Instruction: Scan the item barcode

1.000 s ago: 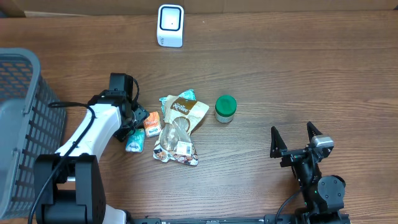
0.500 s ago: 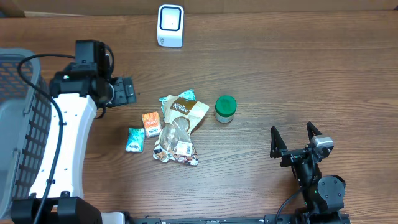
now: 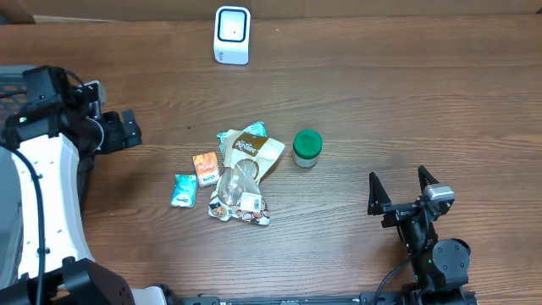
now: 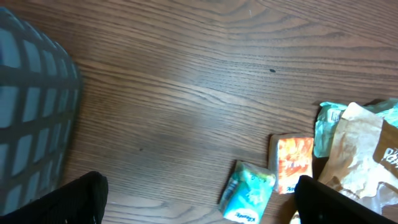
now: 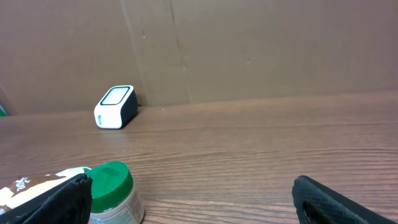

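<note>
Item pile (image 3: 241, 174) at mid-table, unheld: teal packet (image 3: 183, 190), orange packet (image 3: 206, 165) just beside it, brown bag (image 3: 251, 155) with a clear window overlapping a second teal packet, green-lidded jar (image 3: 306, 147) just right of the bag. Scanner (image 3: 232, 35) upright at the far edge, well apart from the pile. Left gripper (image 3: 129, 130) far off to the left beside the basket (image 4: 31, 106), jaws wide and empty. Right gripper (image 3: 400, 185) at the near right, jaws likewise wide and empty, well apart from the jar.

Likely trouble:
- Pinching two packs at once, given the bag lying over a teal packet.
- Sliding a flat packet along the table (image 3: 381, 102) instead of lifting it.
- Presenting the wrong face, with no barcode readable from above, though possibly on the white label (image 3: 251, 202) of the bag.
- Snagging the basket wall on a left-arm swing toward the pile.
</note>
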{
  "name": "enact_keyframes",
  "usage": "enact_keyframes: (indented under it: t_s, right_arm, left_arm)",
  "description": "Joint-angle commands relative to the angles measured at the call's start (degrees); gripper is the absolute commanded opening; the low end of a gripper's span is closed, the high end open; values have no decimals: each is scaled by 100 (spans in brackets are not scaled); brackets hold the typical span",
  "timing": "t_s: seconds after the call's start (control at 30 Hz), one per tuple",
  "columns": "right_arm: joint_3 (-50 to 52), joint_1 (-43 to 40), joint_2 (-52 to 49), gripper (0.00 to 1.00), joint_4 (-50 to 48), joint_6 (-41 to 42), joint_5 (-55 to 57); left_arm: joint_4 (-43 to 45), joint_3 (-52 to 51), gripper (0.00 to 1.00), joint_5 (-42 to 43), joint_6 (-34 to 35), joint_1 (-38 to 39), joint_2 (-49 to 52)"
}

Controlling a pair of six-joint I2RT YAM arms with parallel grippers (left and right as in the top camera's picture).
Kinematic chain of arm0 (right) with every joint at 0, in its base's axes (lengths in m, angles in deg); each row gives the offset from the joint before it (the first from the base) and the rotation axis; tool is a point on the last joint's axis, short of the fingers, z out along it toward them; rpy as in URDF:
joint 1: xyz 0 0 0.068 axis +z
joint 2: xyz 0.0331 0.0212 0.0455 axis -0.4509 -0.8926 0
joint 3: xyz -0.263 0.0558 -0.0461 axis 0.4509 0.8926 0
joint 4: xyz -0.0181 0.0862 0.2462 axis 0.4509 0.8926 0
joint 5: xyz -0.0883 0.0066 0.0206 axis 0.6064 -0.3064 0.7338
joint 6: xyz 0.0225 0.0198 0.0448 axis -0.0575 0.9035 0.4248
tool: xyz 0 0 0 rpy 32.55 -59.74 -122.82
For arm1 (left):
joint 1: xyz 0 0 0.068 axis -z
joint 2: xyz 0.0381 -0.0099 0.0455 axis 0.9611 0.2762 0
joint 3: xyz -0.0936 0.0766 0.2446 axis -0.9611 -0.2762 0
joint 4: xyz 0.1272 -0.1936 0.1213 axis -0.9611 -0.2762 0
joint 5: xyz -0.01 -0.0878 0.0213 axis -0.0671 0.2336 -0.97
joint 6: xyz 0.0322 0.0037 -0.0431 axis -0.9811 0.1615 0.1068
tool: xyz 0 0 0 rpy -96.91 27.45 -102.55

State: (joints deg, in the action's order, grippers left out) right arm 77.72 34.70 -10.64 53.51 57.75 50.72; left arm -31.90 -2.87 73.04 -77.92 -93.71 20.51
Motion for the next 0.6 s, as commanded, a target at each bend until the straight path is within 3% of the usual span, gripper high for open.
enact_keyframes:
  t_s: [0.0,0.33,0.43,0.57]
  right_arm:
    - [59,22,42,100,-33,7,52]
    - [59,22,42,100,-33,7,52]
    - [59,22,42,100,-33,7,52]
    - [59,24,42,100,-35,7,52]
  left_arm:
    - [42,116,97,4,-468,-127,-20]
    - [120,116,98,39,-439,-424,-20]
    - [87,114,98,1001,-730,-396,-20]
    - [74,114,100,1147,-918,-304,-20]
